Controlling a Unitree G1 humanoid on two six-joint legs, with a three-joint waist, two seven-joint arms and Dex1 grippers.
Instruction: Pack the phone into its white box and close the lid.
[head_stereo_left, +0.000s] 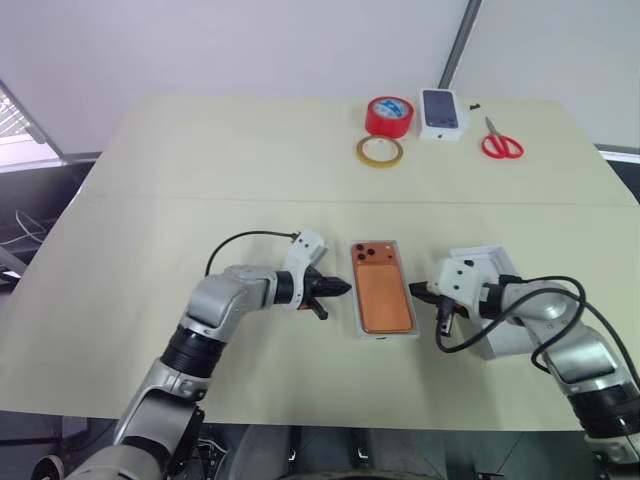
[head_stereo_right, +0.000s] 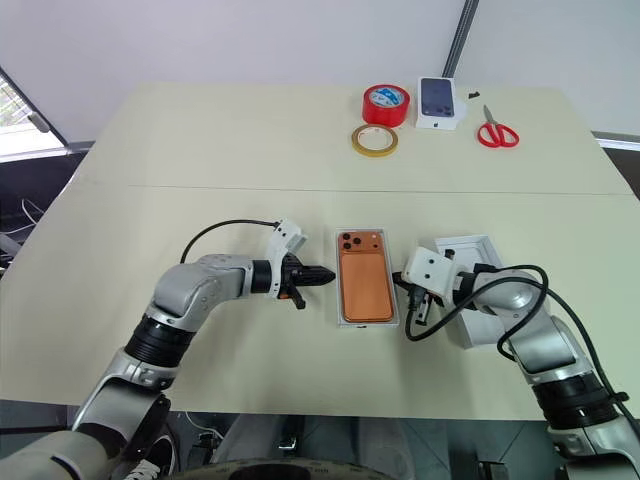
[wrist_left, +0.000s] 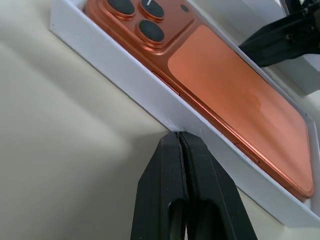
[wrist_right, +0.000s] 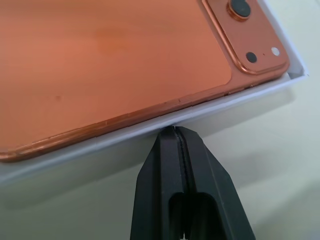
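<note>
Beige tabletop (head_stereo_left: 200, 170) fills the room's foreground beneath a pale wall. Near its front edge the phone (head_stereo_left: 384, 290) lies back-up in the white box (wrist_left: 145, 85), flanked by the left gripper (head_stereo_left: 340, 288) and right gripper (head_stereo_left: 414, 291), both pinched closed, empty, tips at the box's walls. The lid (head_stereo_left: 492, 262) sits under the right arm.

Right eye view. A flat orange phone (head_stereo_right: 364, 283), camera cluster at the far end, lies back-up in a shallow white box (head_stereo_right: 368, 322) on the beige bench (head_stereo_right: 200, 150). The left hand (head_stereo_right: 322, 273), fingers together, points at the box's left side; the right hand (head_stereo_right: 404, 282), fingers together, points at its right side. A plain white lid (head_stereo_right: 482, 245) lies under the right arm. At the far edge: red tape roll (head_stereo_right: 386, 104), yellowish tape ring (head_stereo_right: 374, 140), small white printed box (head_stereo_right: 441, 102), red-handled scissors (head_stereo_right: 496, 130).
</note>
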